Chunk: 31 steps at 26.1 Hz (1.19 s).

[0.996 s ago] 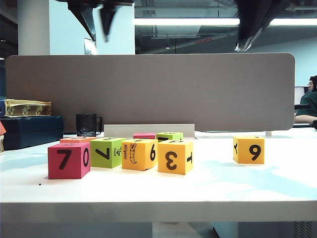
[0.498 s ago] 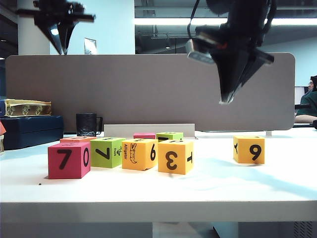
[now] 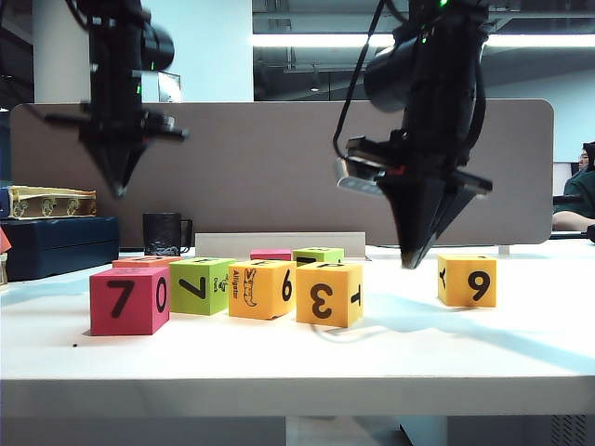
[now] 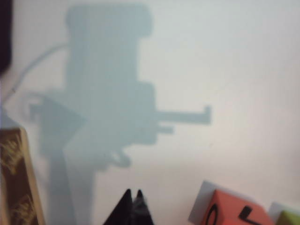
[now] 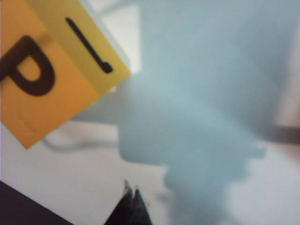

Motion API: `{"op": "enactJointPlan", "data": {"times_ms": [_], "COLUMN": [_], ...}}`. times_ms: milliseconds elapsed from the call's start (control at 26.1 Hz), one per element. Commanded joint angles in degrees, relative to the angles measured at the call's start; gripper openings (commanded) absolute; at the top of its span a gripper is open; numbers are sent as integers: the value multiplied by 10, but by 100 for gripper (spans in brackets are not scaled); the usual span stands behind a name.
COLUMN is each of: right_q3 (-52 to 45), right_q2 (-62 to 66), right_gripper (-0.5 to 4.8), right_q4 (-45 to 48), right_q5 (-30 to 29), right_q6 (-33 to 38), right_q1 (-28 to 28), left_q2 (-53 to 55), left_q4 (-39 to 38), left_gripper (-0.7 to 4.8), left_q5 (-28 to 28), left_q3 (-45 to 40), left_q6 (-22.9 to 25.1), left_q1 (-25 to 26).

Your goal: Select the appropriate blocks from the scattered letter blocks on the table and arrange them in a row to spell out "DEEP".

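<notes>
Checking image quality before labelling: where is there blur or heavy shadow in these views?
Exterior view: blocks sharp, left gripper slightly motion-blurred. Left wrist view: soft focus, a large arm shadow on the table. Right wrist view: the yellow block is close and blurred, a broad shadow beside it, right gripper tips shut.

Four blocks, green "7" (image 3: 201,285), alligator "6" (image 3: 261,289), "3" (image 3: 328,294) and red "7 0" (image 3: 129,300), sit in a row on the table (image 3: 297,358). The "9" block (image 3: 467,280) stands apart. The left gripper (image 3: 118,189) and right gripper (image 3: 410,259) hang above, fingers together.
</notes>
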Motion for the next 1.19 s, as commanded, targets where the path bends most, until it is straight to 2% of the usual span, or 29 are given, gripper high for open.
{"op": "enactJointPlan", "data": {"times_ms": [38,230,383,575,728,996,1188], "right_q3": [-1,-1,-1,-1,-1,-1,0], "right_q2": [8,9,9,14,22,53,54], "right_gripper": [-1,-1,-1,-1,-1,-1,-1], "right_q4": [14,37,62,73,77,80,91], "right_q5": [-28,-31,-31,-31,-31,-37,-40], "right_q6": [0,0,0,0,1,1,1], "right_q1": [3,4,6,6,7,15,29], "left_q2": [-1,-1,-1,-2,-2,-1,-1], "left_q4": [-5,-5,-5,-5,-5,-5,-5], "left_gripper": [-4,-4,-4,-4,-4,-4,-4], "left_q5": [26,73,79,100,106,169,175], "left_q3": [-65,-92,-108,-176,-181,-181,-181], "left_q6": [-17,-16,-16,-19,-14,0,2], "left_q1": [6,5,5,5,4,-1,-13]}}
